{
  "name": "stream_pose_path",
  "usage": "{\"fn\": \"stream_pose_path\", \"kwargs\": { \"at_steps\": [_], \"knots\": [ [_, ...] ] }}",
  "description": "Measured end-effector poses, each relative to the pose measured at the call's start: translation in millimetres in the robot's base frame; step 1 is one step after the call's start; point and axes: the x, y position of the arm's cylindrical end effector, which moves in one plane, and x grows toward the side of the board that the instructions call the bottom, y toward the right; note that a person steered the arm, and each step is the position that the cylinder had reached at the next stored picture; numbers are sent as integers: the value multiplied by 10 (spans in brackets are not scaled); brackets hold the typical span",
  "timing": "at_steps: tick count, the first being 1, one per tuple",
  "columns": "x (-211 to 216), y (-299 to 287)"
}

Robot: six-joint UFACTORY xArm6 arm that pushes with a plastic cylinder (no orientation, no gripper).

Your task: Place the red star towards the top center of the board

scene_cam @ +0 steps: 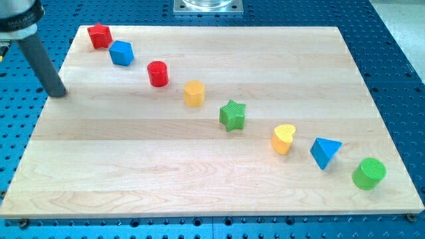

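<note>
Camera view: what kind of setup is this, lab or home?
Likely a robotics lab bench: a wooden board of coloured blocks, such as the red star, sits on a blue perforated table, with a metal mount at the view's top. My tip rests at the board's left edge.

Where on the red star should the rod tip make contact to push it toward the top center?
Push on the red star's left face, coming from the view's left. It sits in the top-left corner, the target lies rightward, and my tip is below-left. Stay level, since the blue block sits close lower-right.
</note>
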Motion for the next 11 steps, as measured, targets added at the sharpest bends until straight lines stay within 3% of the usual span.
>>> {"fn": "stream_pose_path", "kwargs": {
  "at_steps": [3,4,6,11],
  "knots": [
    [-1326,71],
    [-1404,570],
    [-1043,2015],
    [-1203,1845]
  ]
}}
